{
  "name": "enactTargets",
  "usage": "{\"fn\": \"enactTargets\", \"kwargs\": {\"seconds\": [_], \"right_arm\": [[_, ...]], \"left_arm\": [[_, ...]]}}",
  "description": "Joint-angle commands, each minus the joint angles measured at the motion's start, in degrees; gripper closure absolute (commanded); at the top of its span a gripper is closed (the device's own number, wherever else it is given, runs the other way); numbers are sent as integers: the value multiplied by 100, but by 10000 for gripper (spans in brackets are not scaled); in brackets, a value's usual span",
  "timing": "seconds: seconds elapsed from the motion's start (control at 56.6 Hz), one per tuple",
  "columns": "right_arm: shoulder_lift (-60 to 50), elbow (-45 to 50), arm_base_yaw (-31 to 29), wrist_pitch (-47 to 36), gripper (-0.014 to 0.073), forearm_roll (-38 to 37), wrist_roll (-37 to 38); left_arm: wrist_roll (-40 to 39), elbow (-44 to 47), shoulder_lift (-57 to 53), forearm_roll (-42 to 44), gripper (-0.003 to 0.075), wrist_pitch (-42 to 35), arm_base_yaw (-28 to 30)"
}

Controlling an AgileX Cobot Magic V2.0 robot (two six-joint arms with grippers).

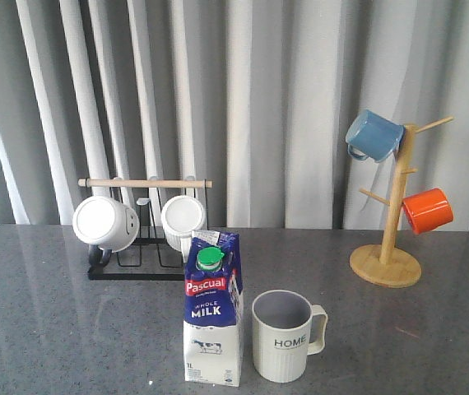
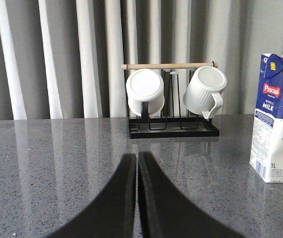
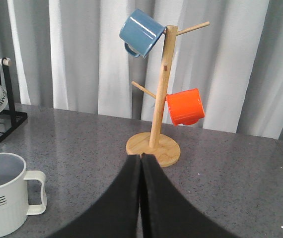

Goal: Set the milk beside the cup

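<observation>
the milk (image 1: 212, 310) stands upright at the near edge of the grey speckled table (image 1: 45, 313), its green cap (image 1: 210, 258) on the sloped top and the red "pascual" label facing the front camera. just to its right stands the cup (image 1: 282, 336), a pale ribbed mug with "home" in black on its side and its handle pointing right; a narrow gap shows between carton and cup, so they are close but not touching.

behind the milk, toward the curtain (image 1: 267, 99), a black wire rack (image 1: 140, 247) with a wooden top bar carries two white mugs (image 1: 105, 223) lying on their sides. well to the right stands a wooden mug tree (image 1: 392, 222) with a blue mug (image 1: 373, 136) hung high and an orange mug (image 1: 427, 211) lower down.

the left gripper (image 2: 137, 161) has its fingers pressed together, holding nothing, with the rack ahead of it. the right gripper (image 3: 141, 161) is likewise closed on nothing, facing the mug tree.
</observation>
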Motion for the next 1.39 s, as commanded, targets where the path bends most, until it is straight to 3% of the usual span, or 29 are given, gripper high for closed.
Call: {"fn": "enactTargets", "kwargs": {"seconds": [0.0, 0.618, 0.724, 1.112, 1.377], "right_arm": [[-28, -148, -30, -429, 602, -56, 1], [-55, -126, -30, -423, 602, -61, -45], [-462, -68, -30, 157, 602, 121, 2], [-3449, 2709, -51, -161, 602, 563, -43], [-4265, 3704, -251, -532, 602, 859, -43]], "left_arm": [[-56, -119, -73, -12, 727, -394, -6], [-56, -119, -73, -12, 727, -394, -6], [-56, -119, -73, -12, 727, -394, -6], [-56, -119, -73, -12, 727, -394, -6], [-56, -119, -73, -12, 727, -394, -6]]}}
